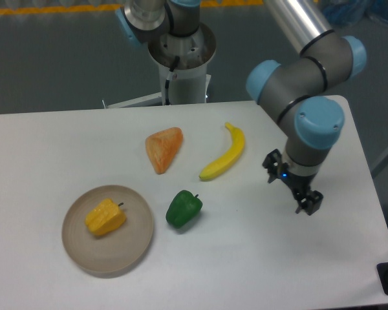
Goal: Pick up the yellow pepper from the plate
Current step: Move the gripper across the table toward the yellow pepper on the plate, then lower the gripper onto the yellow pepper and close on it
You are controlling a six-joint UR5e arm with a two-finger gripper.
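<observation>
The yellow pepper (105, 217) lies on the plate (126, 254), far to the left of the gripper (306, 203) and slightly nearer the camera. A green pepper (183, 208) sits between plate and gripper, just off the plate's rim. A banana (224, 154) and an orange wedge (163, 148) lie up-left of the gripper. The gripper hangs over the white table (265, 258), holding nothing; its jaws are wide open.

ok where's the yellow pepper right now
The yellow pepper lies on the plate at the front left of the table, with the green pepper just off the plate's right side.
</observation>
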